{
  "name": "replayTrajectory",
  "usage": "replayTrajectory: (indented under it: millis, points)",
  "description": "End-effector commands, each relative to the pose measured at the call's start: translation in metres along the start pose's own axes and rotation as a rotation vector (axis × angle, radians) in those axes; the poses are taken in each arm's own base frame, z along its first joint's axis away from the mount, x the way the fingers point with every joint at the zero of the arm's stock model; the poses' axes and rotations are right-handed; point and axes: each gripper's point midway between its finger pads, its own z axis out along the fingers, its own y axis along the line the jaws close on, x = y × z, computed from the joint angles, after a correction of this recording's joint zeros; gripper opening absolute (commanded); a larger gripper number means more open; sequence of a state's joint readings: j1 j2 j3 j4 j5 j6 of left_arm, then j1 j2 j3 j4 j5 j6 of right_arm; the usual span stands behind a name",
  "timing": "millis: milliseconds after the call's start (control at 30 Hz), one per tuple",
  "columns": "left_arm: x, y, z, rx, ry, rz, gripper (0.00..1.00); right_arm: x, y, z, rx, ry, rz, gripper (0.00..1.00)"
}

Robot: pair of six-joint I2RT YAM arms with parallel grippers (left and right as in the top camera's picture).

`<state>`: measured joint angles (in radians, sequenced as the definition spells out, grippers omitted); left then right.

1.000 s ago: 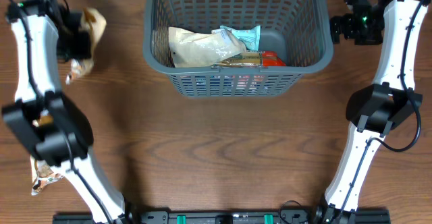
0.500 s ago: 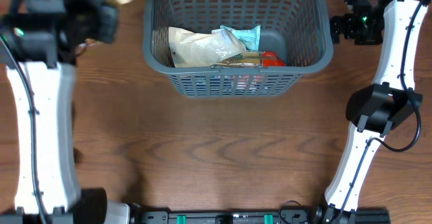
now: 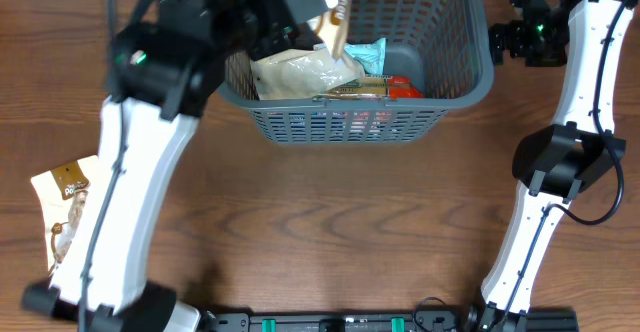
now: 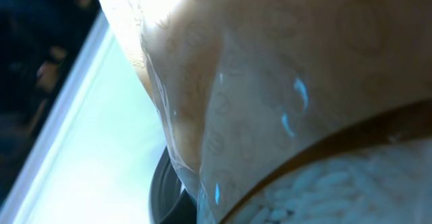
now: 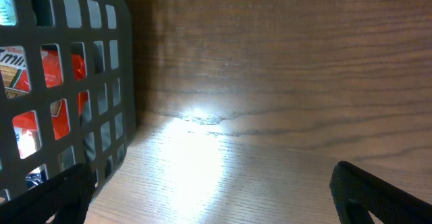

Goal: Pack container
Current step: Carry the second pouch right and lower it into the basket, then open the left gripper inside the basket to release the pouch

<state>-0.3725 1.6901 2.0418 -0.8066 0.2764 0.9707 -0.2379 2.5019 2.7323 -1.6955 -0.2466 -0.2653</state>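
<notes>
You are in the placing step. Your left end effector (image 3: 322, 0) is clenching a tan packet (image 3: 338, 17) and holding it above the rim, over the container just left of its middle. In the left wrist view that packet is filling the frame and hiding the grip, so I am judging the grasp from the overhead view.

Next, I judge, you are needing to carry the tan packet further in over the free floor. Then you are lowering it before letting go, so it is not catching on the rim.

Your right end effector (image 3: 503, 42) is idling just beside the container's right wall, its fingers (image 5: 378, 196) spread wide and gripping nothing.

The container is sitting at the far middle of the surface (image 3: 330, 222). It is showing dark grey lattice walls and a rolled rim. It is carrying a pale packet (image 3: 295, 72), a teal packet (image 3: 362, 52) and a red packet (image 3: 405, 89), with bare floor showing at its right. A spare packet (image 3: 65, 207) is lying on the surface at the left, well apart from it.
</notes>
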Motion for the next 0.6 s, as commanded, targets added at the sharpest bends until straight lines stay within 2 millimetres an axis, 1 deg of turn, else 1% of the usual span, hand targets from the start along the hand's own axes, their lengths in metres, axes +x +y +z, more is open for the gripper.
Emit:
replayTrajectory:
  millis: [0,133,233,300,400,500,567]
  points:
    - [0.001,-0.013,0.039,0.093,-0.052,0.069,0.06,0.000,0.004,0.001,-0.014,0.001,-0.003,0.99]
    - [0.034,-0.035,0.093,0.188,0.021,0.000,0.06,0.000,0.004,0.001,-0.014,0.001,0.001,0.99]
    - [0.058,-0.054,0.123,0.256,0.073,-0.033,0.05,0.000,0.004,0.001,-0.014,0.001,0.001,0.99]
    - [0.070,-0.066,0.139,0.293,0.104,-0.068,0.06,0.000,0.004,0.001,-0.014,0.001,0.000,0.99]
    - [0.084,-0.078,0.154,0.330,0.136,-0.092,0.06,0.000,0.004,0.001,-0.014,0.001,0.000,0.99]
    - [0.094,-0.087,0.162,0.357,0.158,-0.101,0.06,0.000,0.004,0.001,-0.014,0.001,0.000,0.99]
    - [0.098,-0.091,0.164,0.369,0.169,-0.107,0.11,0.000,0.004,0.001,-0.014,0.001,0.000,0.99]
